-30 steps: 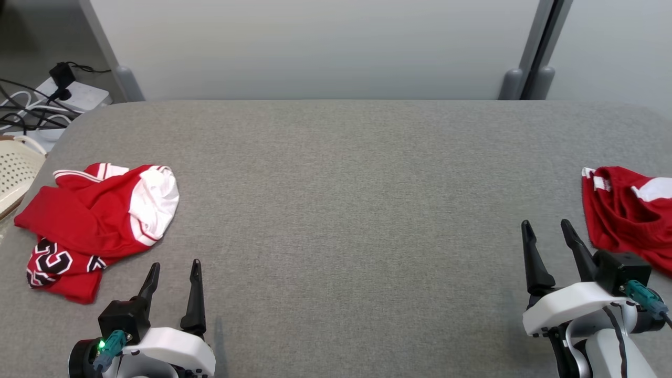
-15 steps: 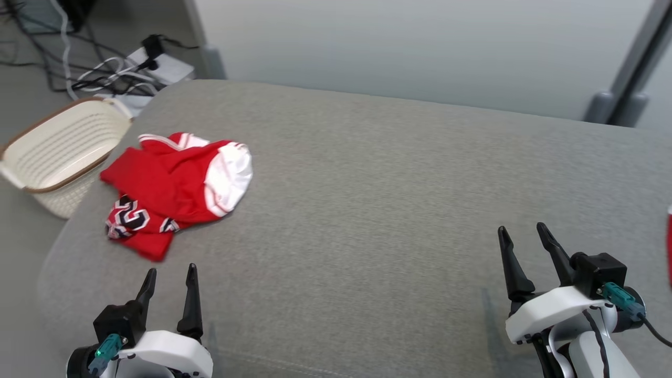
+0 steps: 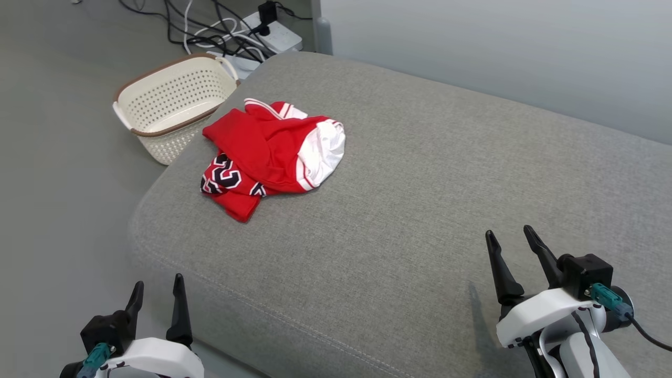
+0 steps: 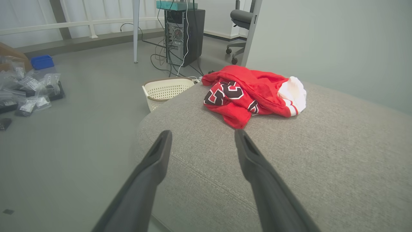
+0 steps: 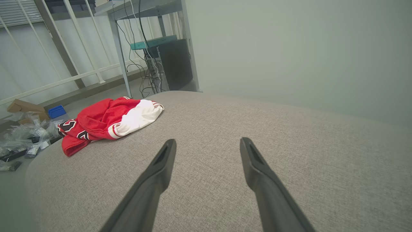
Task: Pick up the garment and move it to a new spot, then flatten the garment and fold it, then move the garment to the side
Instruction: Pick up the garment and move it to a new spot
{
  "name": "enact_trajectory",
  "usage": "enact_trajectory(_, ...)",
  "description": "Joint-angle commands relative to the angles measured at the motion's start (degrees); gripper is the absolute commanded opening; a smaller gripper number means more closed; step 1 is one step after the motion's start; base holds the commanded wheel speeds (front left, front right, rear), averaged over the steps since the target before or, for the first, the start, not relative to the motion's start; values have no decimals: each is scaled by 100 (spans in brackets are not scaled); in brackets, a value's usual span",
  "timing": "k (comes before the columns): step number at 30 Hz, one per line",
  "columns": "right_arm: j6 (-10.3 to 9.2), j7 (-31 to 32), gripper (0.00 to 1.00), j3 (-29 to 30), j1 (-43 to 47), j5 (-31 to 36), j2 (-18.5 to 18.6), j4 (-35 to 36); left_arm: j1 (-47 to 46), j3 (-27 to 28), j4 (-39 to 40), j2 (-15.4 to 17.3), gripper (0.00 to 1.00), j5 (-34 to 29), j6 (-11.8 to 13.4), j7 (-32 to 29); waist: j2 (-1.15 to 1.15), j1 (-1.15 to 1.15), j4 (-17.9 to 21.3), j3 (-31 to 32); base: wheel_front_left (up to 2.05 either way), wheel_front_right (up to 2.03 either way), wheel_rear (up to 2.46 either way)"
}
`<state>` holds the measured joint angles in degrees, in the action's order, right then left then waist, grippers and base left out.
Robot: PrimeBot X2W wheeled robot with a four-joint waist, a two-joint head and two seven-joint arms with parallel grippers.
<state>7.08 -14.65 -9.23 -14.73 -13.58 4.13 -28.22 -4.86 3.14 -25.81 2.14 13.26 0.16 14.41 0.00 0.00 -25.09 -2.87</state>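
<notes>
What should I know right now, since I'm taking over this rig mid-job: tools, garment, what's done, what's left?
Left tool: open, empty, by the near left corner of the grey cushion.
Right tool: open, empty, over the cushion's near right part.
Red garment: crumpled near the cushion's far left corner, untouched; a basket stands on the floor beside that corner.
Done: nothing yet.
Left: pick it up, move it, flatten, fold, set it aside.
</notes>
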Motion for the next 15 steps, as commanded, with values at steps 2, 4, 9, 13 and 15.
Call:
enact_trajectory(2,41,-35,100,-102,-196,39,-7,106,-154,239,120,74,100,51,19,59,0,0,-132,-57,0,0,0)
enact_trajectory(4,41,-35,100,-109,-211,32,-10,104,-168,279,138,74,100,78,-10,59,0,0,-131,-90,0,0,0)
enact_trajectory(9,41,-35,100,-142,-279,-8,8,67,-323,330,130,74,100,219,-168,59,0,0,-9,-273,0,0,0)
enact_trajectory(13,41,-35,100,-161,-346,20,70,25,-620,370,-76,74,100,319,-366,59,0,0,161,-485,0,0,0)
enact_trajectory(15,41,-35,100,-188,-404,37,109,42,-849,424,-190,74,100,304,-455,59,0,0,256,-608,0,0,0)
